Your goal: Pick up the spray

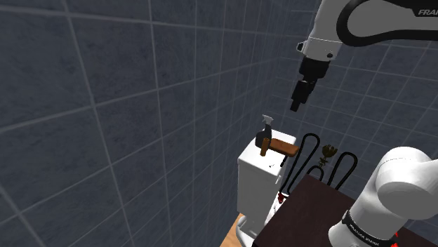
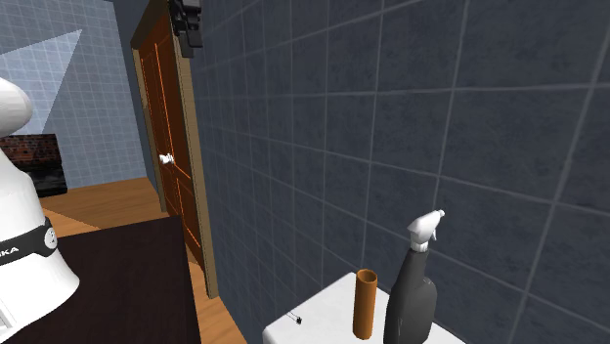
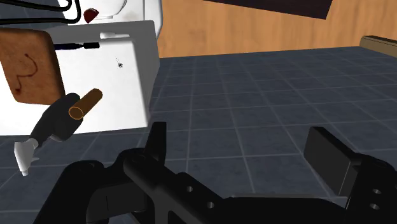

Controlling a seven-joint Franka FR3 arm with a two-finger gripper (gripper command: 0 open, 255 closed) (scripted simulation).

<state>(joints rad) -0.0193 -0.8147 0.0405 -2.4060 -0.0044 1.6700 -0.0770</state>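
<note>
Currently pincer (image 1: 300,98) wide open, empty, well above spray (image 1: 266,130); it stands upright on white tank (image 1: 254,167), down & to shoulder view's left, long axis vertical, so side approach prob best

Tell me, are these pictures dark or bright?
Shoulder view: dim, grey tiled wall shadowy, white tank stands out. Second exterior view: blue wall has a paler lit wedge; spray bottle looks dark. Wrist view: brighter, black tool shows little shading.
</note>
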